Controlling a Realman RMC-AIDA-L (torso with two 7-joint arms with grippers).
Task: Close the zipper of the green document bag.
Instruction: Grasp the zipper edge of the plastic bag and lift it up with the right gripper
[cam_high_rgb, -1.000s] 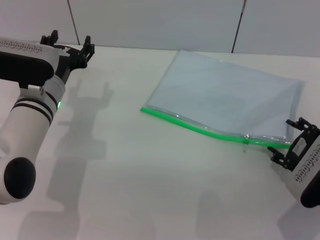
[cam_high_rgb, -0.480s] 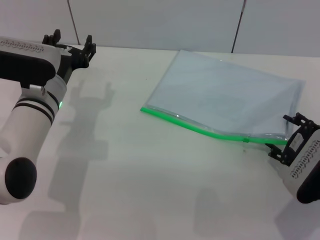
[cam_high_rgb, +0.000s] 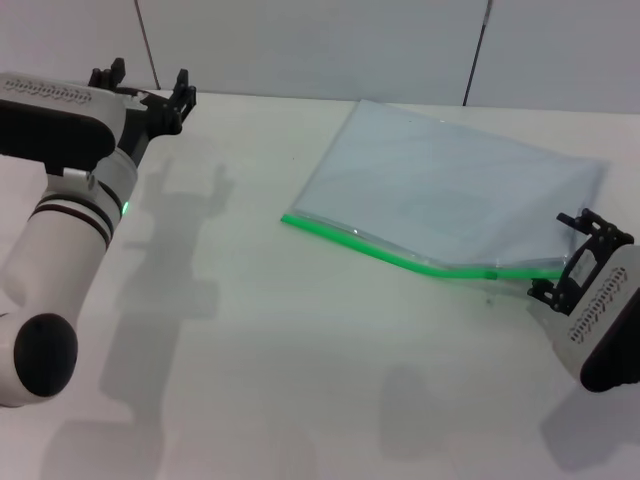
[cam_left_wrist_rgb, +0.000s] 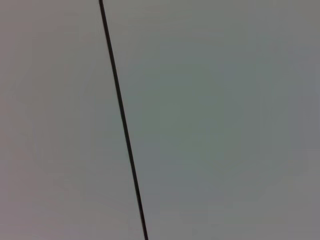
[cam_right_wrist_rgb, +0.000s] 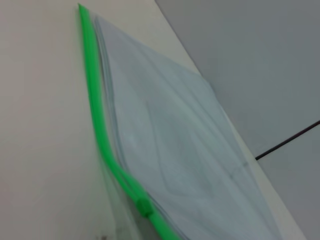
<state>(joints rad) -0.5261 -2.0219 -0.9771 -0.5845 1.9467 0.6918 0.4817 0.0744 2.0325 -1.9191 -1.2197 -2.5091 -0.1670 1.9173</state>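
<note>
The green document bag (cam_high_rgb: 450, 180) lies flat at the back right of the white table (cam_high_rgb: 280, 340), a pale translucent pouch. Its zipper (cam_high_rgb: 380, 250) is the bright green strip along the near long edge, also seen in the right wrist view (cam_right_wrist_rgb: 97, 115). A tiny slider (cam_high_rgb: 490, 272) sits near the strip's right end (cam_right_wrist_rgb: 144, 206). My right gripper (cam_high_rgb: 570, 258) is at that right end of the zipper, fingers apart with the end of the green edge between them. My left gripper (cam_high_rgb: 142, 85) hangs open over the far left of the table, away from the bag.
A grey wall with dark vertical seams (cam_high_rgb: 476, 50) runs behind the table's far edge. The left wrist view shows only this wall and one seam (cam_left_wrist_rgb: 122, 120). The bag's far edge lies close to the table's back edge.
My right gripper has moved up and left onto the zipper's right end. That end of the green strip has shifted farther back and now runs flatter. The left arm has barely moved.
</note>
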